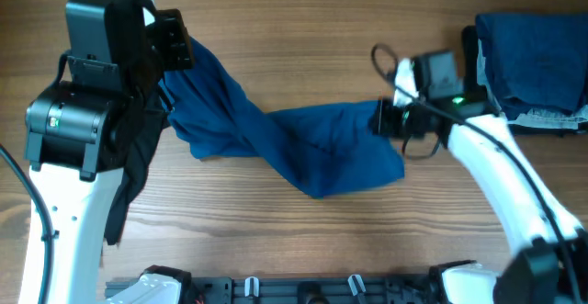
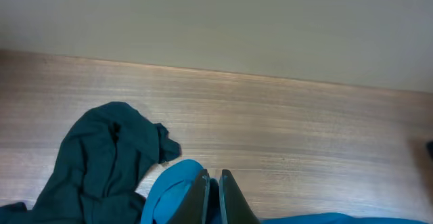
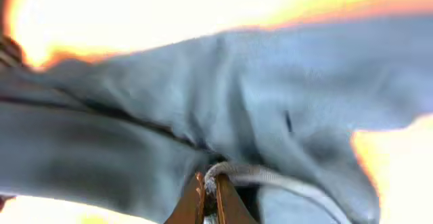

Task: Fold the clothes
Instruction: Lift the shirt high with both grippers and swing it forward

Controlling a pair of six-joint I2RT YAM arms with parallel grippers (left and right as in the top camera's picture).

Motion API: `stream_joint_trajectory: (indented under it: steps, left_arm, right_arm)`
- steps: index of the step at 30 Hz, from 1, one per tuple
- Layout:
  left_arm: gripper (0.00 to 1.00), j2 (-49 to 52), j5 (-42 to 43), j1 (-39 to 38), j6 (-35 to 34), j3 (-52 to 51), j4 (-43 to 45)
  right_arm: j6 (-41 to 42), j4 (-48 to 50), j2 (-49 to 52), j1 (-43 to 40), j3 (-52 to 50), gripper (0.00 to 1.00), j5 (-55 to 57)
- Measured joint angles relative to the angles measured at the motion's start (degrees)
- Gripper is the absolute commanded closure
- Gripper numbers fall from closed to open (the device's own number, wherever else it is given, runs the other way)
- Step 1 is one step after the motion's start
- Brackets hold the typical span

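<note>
Across the middle of the table [image 1: 276,28] the blue shirt [image 1: 303,143] hangs as a twisted band between the two arms, its far-left end raised and its right end low by the wood. The left gripper [image 2: 214,198] is fully closed with blue cloth bunched at its fingers. The right gripper [image 3: 210,200] is pinched tight on a pale hem edge, though that wrist view is washed out and blurred, so how much cloth it has is hard to say, probably only a thin bite. The step looks like spreading the shirt flat before any fold. To do it well, draw the grips apart evenly until the twist in the middle runs out, gently, since jersey stretches and a thin pinch can slip. Then lower both ends together onto bare wood, clear of the black garment [image 1: 138,166] under the left arm and the stack [image 1: 533,47] at far right.
</note>
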Motion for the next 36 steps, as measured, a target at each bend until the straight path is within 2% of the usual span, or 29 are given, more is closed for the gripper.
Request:
stream_joint_trajectory:
  steps: [4,12,20,30,33,36]
  left_arm:
    - [0.96,-2.4,-1.4,0.0,0.0,0.0,1.7]
    - [0.96,-16.4,-10.0,0.0,0.0,0.0,7.6]
    - [0.96,-19.3,-19.8,0.0,0.0,0.1,13.4]
    - [0.96,-23.1,-20.7,0.0,0.0,0.1,15.1]
    - [0.96,-25.1,-17.4,0.0,0.0,0.1,17.9]
    - [0.96,-27.5,-10.5,0.0,-0.3,0.1,19.9]
  right_arm:
    - [-4.0,-9.3,-5.2,-0.2,14.7,0.96,6.9]
    - [-7.6,-13.0,-10.5,-8.1,23.2,0.96,10.7]
    - [-11.7,-18.3,-12.3,-19.6,33.0,0.96,6.4]
    - [-13.7,-26.4,-12.9,-24.0,50.6,0.96,5.2]
    - [-13.9,-28.2,-13.1,-25.2,55.2,0.96,5.2]
    - [-13.9,-28.7,-13.2,-25.9,59.5,0.96,5.2]
